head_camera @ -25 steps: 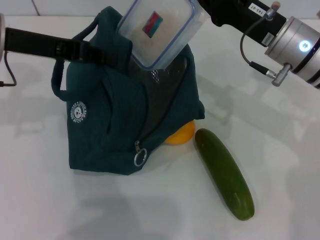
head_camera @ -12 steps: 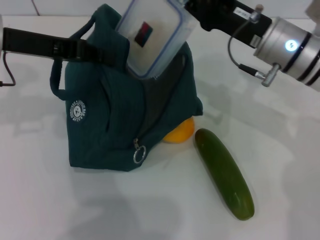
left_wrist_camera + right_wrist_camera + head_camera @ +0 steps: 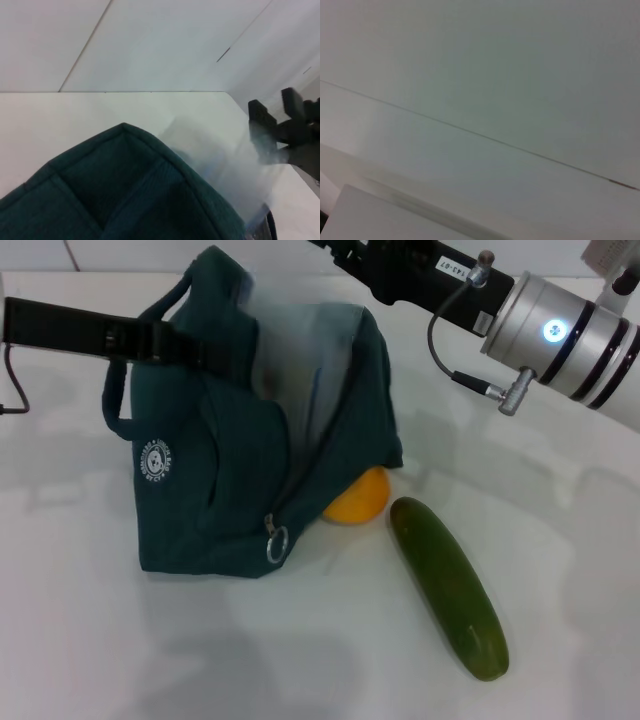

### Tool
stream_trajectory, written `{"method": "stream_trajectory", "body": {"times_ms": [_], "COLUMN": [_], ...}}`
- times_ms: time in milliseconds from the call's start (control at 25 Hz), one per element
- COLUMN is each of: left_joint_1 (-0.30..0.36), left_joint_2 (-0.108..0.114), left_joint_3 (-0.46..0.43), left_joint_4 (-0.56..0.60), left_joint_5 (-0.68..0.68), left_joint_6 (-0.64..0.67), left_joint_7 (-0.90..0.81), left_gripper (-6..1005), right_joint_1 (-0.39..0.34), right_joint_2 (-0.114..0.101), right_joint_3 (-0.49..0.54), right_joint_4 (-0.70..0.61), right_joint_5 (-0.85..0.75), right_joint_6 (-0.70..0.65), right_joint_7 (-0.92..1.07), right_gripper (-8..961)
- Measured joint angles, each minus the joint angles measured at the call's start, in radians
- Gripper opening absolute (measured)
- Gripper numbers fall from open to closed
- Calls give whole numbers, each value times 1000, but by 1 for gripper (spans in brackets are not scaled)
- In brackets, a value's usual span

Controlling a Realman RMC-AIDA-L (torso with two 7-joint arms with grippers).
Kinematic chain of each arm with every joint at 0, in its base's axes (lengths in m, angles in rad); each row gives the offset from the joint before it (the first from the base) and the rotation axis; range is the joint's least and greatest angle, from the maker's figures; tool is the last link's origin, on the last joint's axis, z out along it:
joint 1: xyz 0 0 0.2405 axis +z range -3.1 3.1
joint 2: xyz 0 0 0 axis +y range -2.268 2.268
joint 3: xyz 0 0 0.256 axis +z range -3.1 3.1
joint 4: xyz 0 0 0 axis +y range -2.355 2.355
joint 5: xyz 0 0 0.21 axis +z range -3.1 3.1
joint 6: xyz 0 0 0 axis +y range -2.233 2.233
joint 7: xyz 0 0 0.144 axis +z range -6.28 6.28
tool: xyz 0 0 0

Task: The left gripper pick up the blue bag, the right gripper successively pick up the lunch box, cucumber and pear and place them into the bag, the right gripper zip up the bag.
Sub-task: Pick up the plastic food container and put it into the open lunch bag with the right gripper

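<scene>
I count one blue bag (image 3: 215,480), one lunch box (image 3: 300,355), one cucumber (image 3: 447,585), one pear (image 3: 360,500) and two pincers. The bag is dark teal fabric with a round white logo on its side and a ring zip pull low on the front. It stands on the white surface (image 3: 560,520) with its mouth open. The left pincer (image 3: 185,345) reaches in from my left and is clenched on the bag's top edge by a handle. The lunch box shows only as a pale blur inside the bag's mouth. The right pincer (image 3: 278,112) hangs above the opening, released, fingers apart with nothing between them. The pear touches the bag's lower corner, and the cucumber lies just beside the pear.
</scene>
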Motion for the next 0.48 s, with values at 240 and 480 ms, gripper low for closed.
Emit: {"method": "stream_trajectory", "body": {"times_ms": [240,480], "left_joint_1": [2,3], "left_joint_2": [1,2], "left_joint_3": [0,-2], "left_joint_4": [-1,-3], "left_joint_5": [0,0], "left_joint_6": [-1,-5], "left_joint_7": [0,0], "left_gripper": [40,40], "right_joint_1": [-1,-38], "right_joint_2": [0,0], "right_joint_3": [15,40], "right_joint_4": [8,-16], "right_joint_5": [-15,-11], "right_joint_6": [-3,-56], "right_joint_7": [0,-1], "right_gripper": [287,479]}}
